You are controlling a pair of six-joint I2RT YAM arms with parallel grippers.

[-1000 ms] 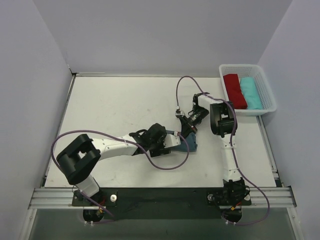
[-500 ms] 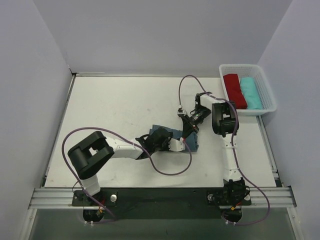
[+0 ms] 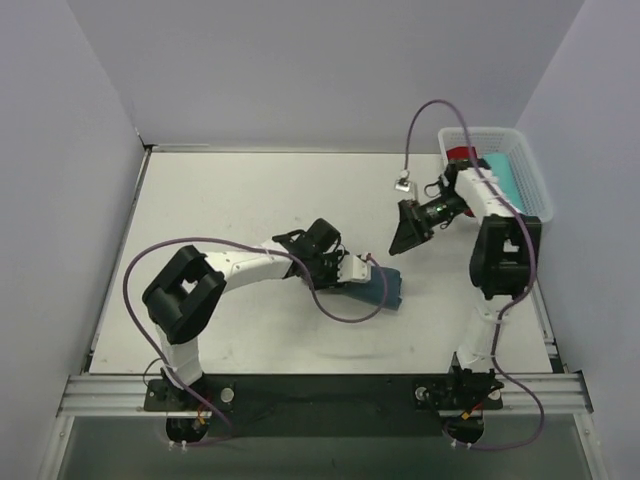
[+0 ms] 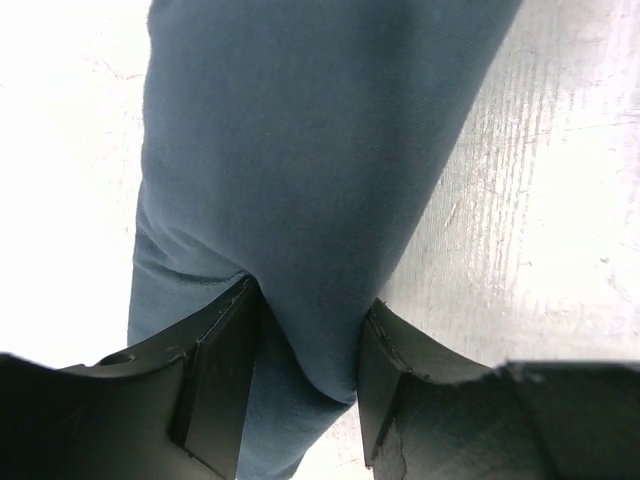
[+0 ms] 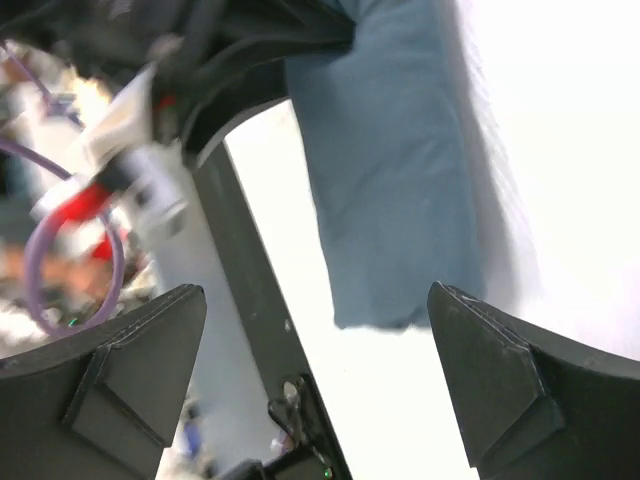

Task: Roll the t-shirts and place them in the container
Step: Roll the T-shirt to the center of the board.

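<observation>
From above, the t-shirt (image 3: pixel 386 288) lies bundled on the counter (image 3: pixel 220 210), centre-right; the basket (image 3: pixel 480 131) at the far right holds a red roll (image 3: pixel 459 156) and a turquoise roll (image 3: pixel 501 166). The left wrist view shows the left fingers (image 4: pixel 215 365) pinching a soft, light, limp fold; a thick rolled edge looks the best hold. The right wrist view shows the right fingers (image 5: pixel 135 365) spread, empty, above the cloth.

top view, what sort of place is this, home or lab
Probably a robot lab cell: a white table boxed in by plain walls, a left arm and right arm mounted at a rail, and a plastic basket.
</observation>
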